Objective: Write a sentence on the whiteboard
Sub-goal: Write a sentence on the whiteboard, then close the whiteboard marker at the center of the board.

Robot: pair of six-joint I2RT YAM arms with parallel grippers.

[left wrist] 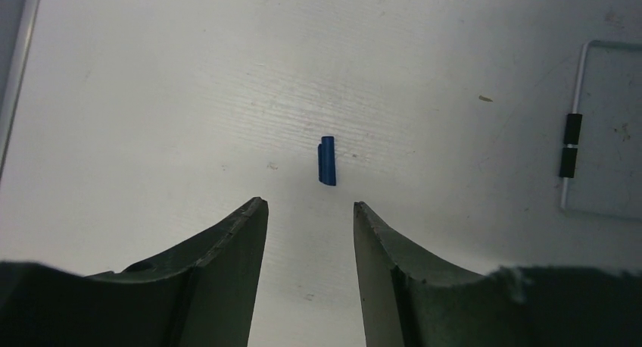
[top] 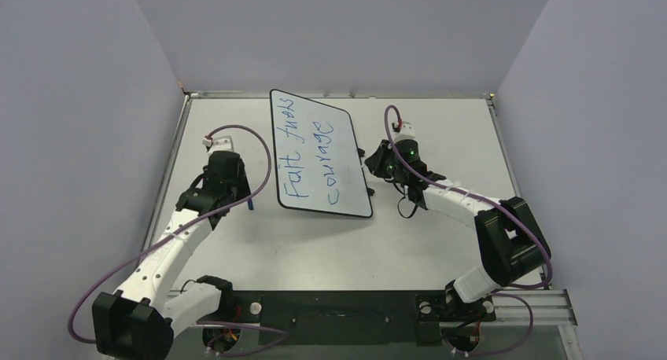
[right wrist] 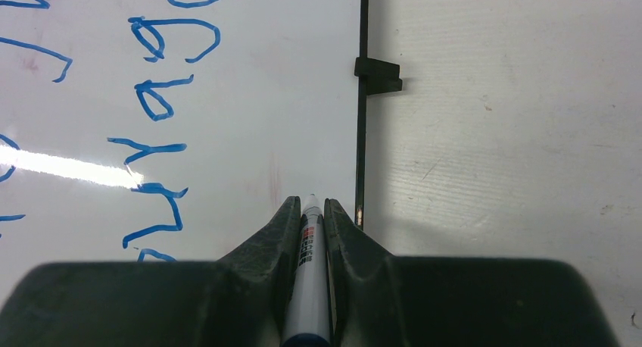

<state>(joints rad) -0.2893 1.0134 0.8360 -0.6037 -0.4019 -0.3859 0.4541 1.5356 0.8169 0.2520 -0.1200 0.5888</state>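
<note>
Retrieve cap; the sentence (top: 309,154) is written on the whiteboard (top: 358,191), which stands tilted on the counter (top: 456,132).
Left gripper (left wrist: 310,207): jaws apart, empty, above the blue cap (left wrist: 327,160); centre it between the jaws before closing; right gripper (right wrist: 311,203) clamps the marker (right wrist: 309,271) near the board's edge.

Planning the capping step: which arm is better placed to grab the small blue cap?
Left: the left gripper holds open jaws above the blue cap, while the right gripper is shut on the marker at the whiteboard edge.
</note>
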